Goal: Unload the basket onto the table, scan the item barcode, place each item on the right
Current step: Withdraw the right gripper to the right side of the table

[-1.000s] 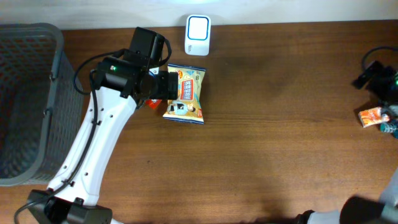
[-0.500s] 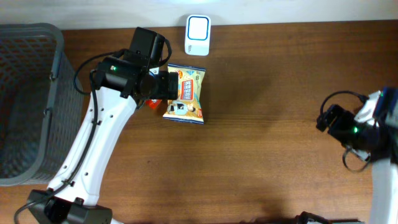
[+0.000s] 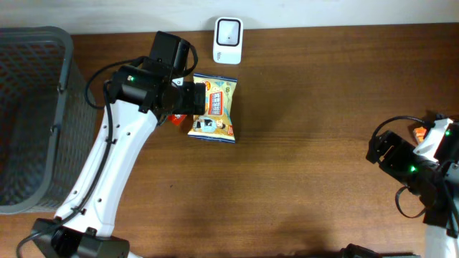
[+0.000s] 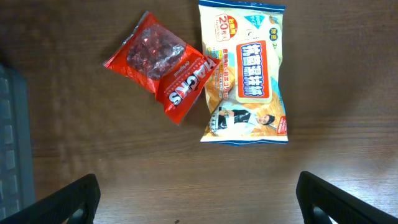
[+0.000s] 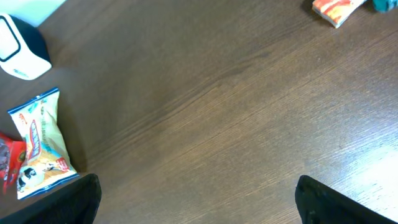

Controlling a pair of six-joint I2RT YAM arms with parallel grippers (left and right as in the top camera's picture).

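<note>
Hovering left hand (image 4: 198, 202) above yellow bag (image 4: 246, 74)

Two arms: white links, black joints, cables run on the outside.

Left arm (image 3: 107, 165): long white link, tapering, small dark screw holes (image 3: 107, 143) along it; rounded black joint housing (image 3: 143, 89) with a green light (image 3: 130, 77); black boxy block (image 3: 172, 50) at the far end; thin black cables (image 3: 90, 89) looping off the housing; black base (image 3: 68, 242) at the near edge. Right arm (image 3: 398, 158): black housing, green light too, black cable arcs (image 3: 396, 120), white shell pieces (image 3: 441, 140). Left gripper (image 4: 198, 186) and right gripper (image 5: 196, 186): fingers (image 4: 65, 202) matte black, plain wedges, no markings legible.
</note>
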